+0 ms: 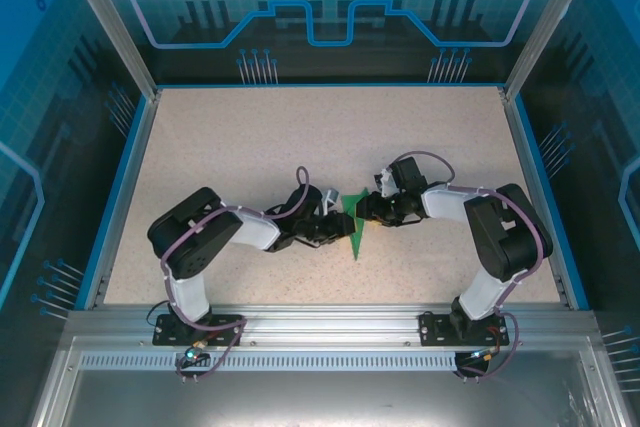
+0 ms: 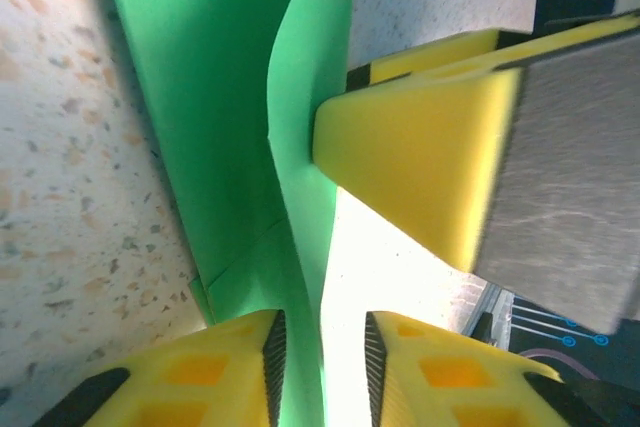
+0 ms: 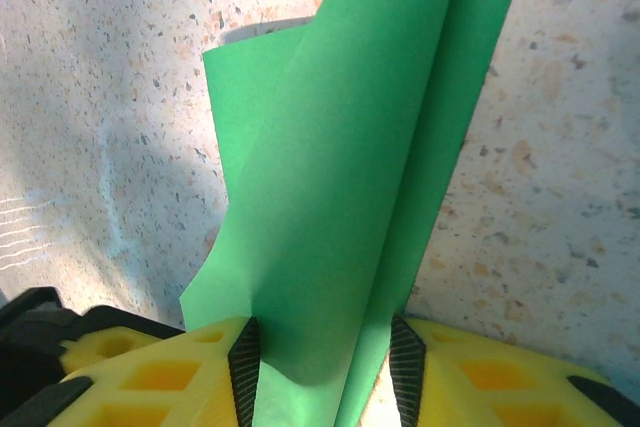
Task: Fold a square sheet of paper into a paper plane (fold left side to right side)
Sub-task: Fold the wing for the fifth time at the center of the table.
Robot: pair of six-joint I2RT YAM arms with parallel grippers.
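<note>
Paper plane (image 3: pixel 350 197): thin, smooth green sheet, creased lengthwise, tapering narrow.

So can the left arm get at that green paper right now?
Probably yes: the green paper stands between the left gripper's parted fingers, nothing blocking; the right gripper holds it too.

- Speckled beige surface (image 1: pixel 250 147) is sitting flat inside a blue border (image 1: pixel 120 187), with an aluminium rail (image 1: pixel 320 319) running along its near edge.
- Green paper (image 1: pixel 357 237) is resting around the middle of the surface, a bit toward the near side, with its narrow point aiming at the near edge.
- Left wrist view: one panel of the paper (image 2: pixel 190 97) is lying flat on the surface (image 2: pixel 60 197), and a flap beside it is standing up.
- Right wrist view: the paper (image 3: pixel 350 177) is rising off the surface (image 3: pixel 560 147) in lengthwise, creased folds.
</note>
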